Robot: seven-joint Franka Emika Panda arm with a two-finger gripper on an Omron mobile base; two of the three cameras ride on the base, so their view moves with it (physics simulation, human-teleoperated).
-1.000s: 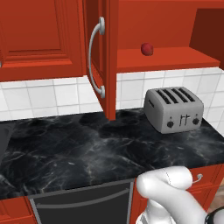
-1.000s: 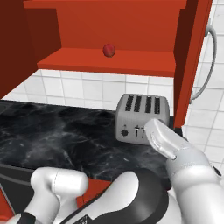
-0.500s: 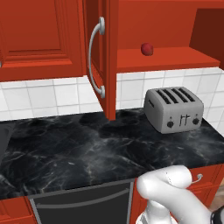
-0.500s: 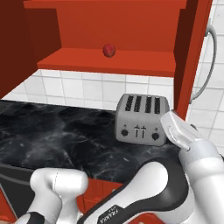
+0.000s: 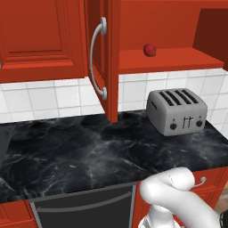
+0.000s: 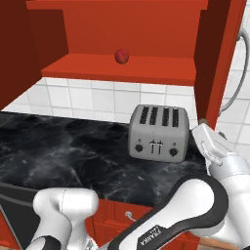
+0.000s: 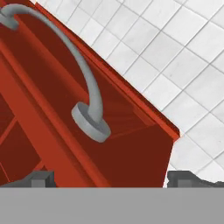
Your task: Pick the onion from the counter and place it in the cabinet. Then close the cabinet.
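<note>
Onion (image 5: 149, 50) sits on the red shelf inside the open cabinet (image 5: 178, 60), well above the toaster (image 5: 177, 111). In the left base view the cabinet's left door (image 5: 109, 58) stands swung out edge-on, its curved silver handle (image 5: 97, 64) facing left. The toaster stands on the counter (image 5: 80, 151) against the white tiled wall (image 5: 58, 95), just right of that door's lower edge. A second red cabinet (image 5: 40, 40) hangs to the left, shut. The arm's white shoulder rises at the lower right.

From the right base view the onion (image 6: 121, 56) rests near the middle of the shelf, apart from the cabinet (image 6: 122, 68) walls. The toaster (image 6: 158, 132) is below it on the counter (image 6: 63, 151). The right door (image 6: 217, 58) is open and seen edge-on, with its handle (image 6: 237, 73) on the far side. The arm reaches up at the right — its white hand section lies just under that door's lower corner; the gripper itself is visible here.

In the hand view the door (image 7: 65, 127) runs diagonally across the picture, its handle (image 7: 83, 87) curving down to a round foot, with white tiles (image 7: 175, 61) behind. The gripper (image 7: 109, 178) is close to the door's bottom edge — its two dark fingertips (image 7: 39, 178) stand wide apart, holding nothing.
</note>
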